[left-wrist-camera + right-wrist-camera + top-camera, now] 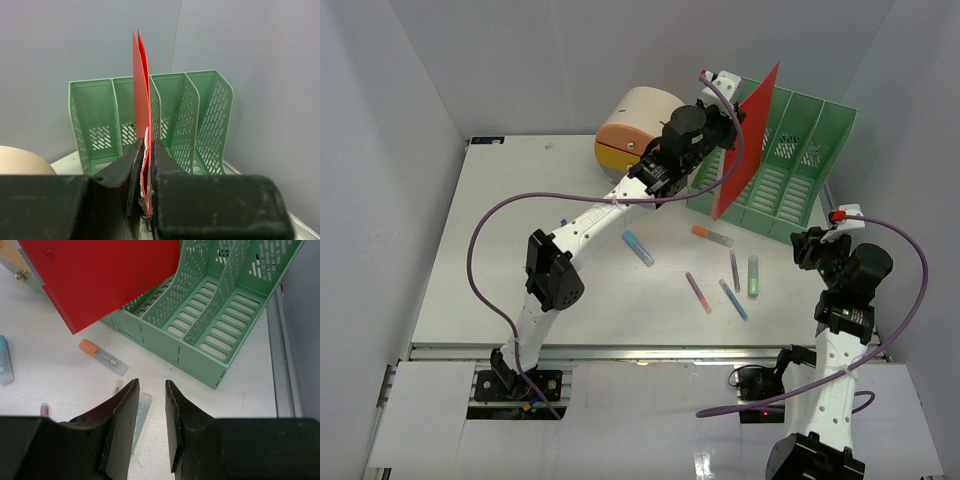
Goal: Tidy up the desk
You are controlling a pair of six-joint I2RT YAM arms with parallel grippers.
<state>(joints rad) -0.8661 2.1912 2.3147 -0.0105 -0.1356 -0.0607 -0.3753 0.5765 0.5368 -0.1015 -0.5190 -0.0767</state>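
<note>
The white desk point(520, 250) holds a green slotted file rack point(800, 165) at the back right. My left gripper point(720, 110) is shut on a red folder point(748, 140), held upright on edge above the rack's left slots. In the left wrist view the red folder point(141, 95) stands between the shut fingers point(170, 175), lined up with the rack point(200, 115). My right gripper point(150, 390) is nearly shut and empty, hovering above the desk by a pale green tube point(141, 410). Several coloured pens and tubes point(720, 285) lie mid-desk.
A cream round drawer unit point(635, 125) stands at the back, left of the rack. An orange-capped tube point(102, 356) lies in front of the rack. A blue tube point(638, 247) lies mid-desk. The metal rail point(620, 352) runs along the front edge. Grey walls enclose the desk.
</note>
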